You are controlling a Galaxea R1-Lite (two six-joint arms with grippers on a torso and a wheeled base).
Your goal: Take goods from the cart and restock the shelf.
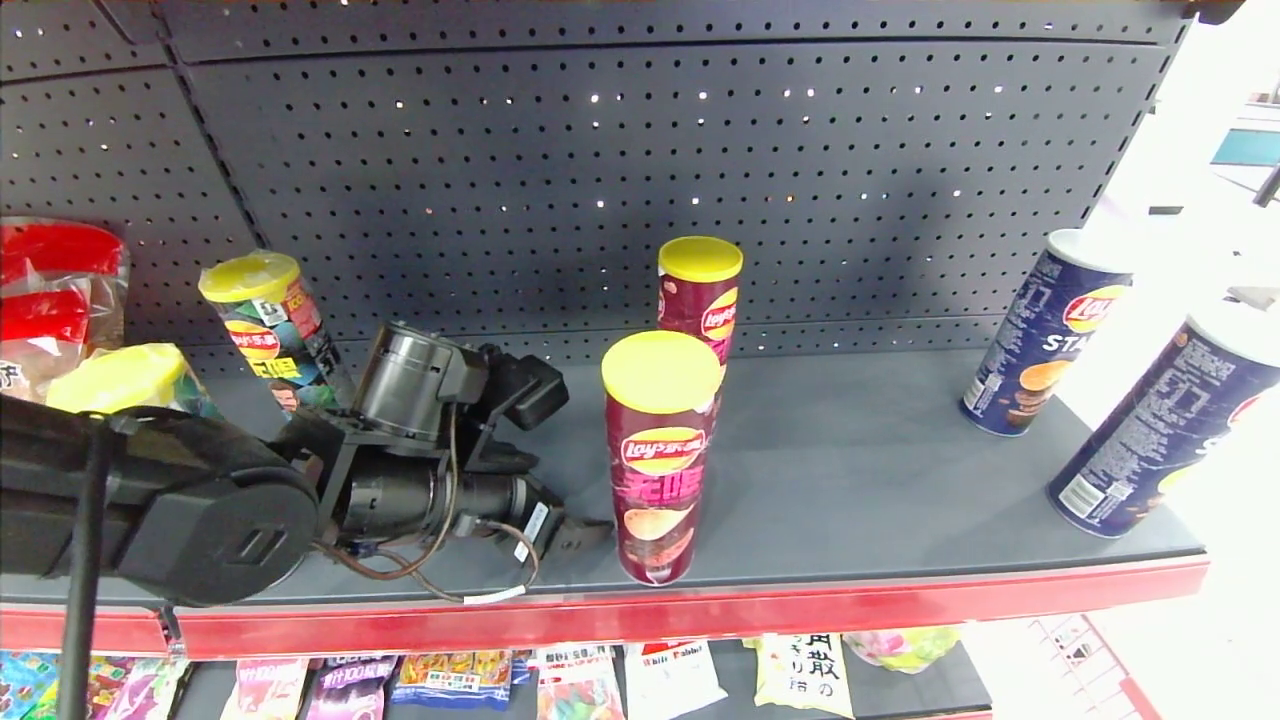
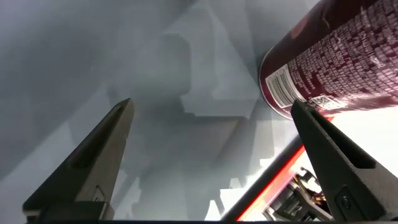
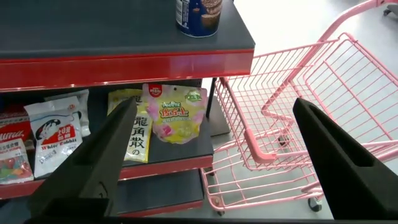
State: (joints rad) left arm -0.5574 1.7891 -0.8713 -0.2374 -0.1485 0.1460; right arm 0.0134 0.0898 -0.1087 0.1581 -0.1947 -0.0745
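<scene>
While your left claw [image 1: 578, 527] rests spread open and empty at lower centre of the head view, the maroon can [image 1: 660, 460] stands just to its right, near the red front edge of the shelf [image 1: 850, 480]. Its long axis is vertical, yellow lid up. Your left arm is nearer; your right claw [image 3: 216, 102] gapes empty toward the pink cart [image 3: 280, 81]
</scene>
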